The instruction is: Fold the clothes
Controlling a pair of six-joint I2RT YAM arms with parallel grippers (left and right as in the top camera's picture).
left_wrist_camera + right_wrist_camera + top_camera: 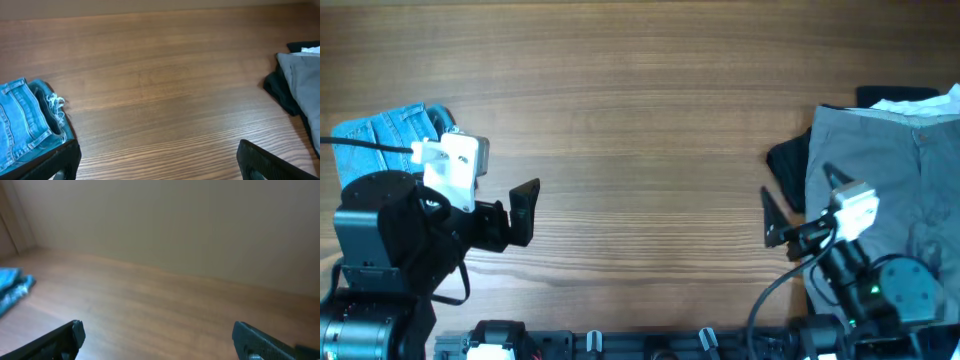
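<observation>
One jeans pair (390, 135), one grey trousers (890, 170), one black garment (788, 165); left end effector (525, 213) and right end effector (767, 218) both released.

A robotics lab or test cell is indicated, not a home. A left arm (390, 240) and a right arm (865, 275) are mounted at the near edge of a wood-grain counter (640, 100), and loose cables (365, 145) are run to them. A plain beige wall (175, 220) is seen behind. Garments are kept at the sides: jeans (380, 125) left, grey trousers (890, 160) and a black garment (787, 165) right.
</observation>
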